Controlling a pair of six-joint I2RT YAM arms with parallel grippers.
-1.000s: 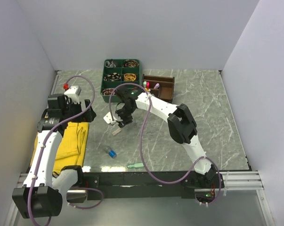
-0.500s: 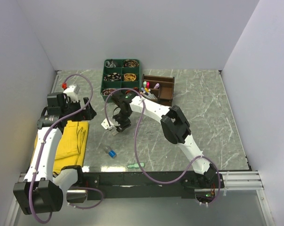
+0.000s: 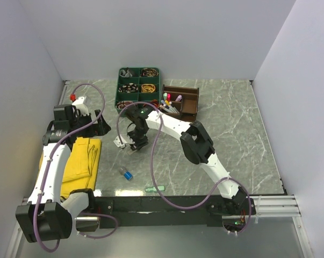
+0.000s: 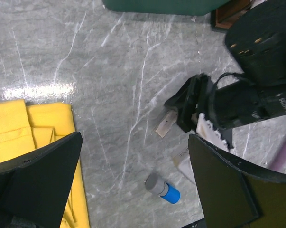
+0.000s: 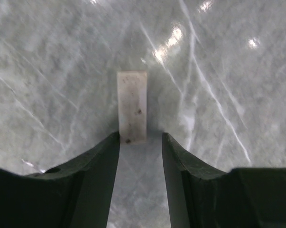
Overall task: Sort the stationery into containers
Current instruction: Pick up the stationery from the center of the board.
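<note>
green tray point(image 4: 171, 5) cropped, organiser point(image 4: 229, 16) corner only

Grey marble table point(image 3: 231, 140), plain pale walls point(image 3: 151, 32) around

Illumination was bright, even and diffuse in the overhead view. The pale walls point(image 3: 151, 32) were uniformly lit, and the marble desk point(image 3: 231, 134) carried only soft, short shadows under the arms. No edge distortion was noted there.

In the left wrist view a broad glare patch lay on the desk at the left, just beyond the yellow cloth point(image 4: 19, 123). The left fingers point(image 4: 38, 175) were black and showed little surface detail.

In the right wrist view small bright highlights sat at the far right. The small pale block point(image 5: 132, 107) was fairly sharp, while the right fingers point(image 5: 86, 185) were dark and slightly soft.
</note>
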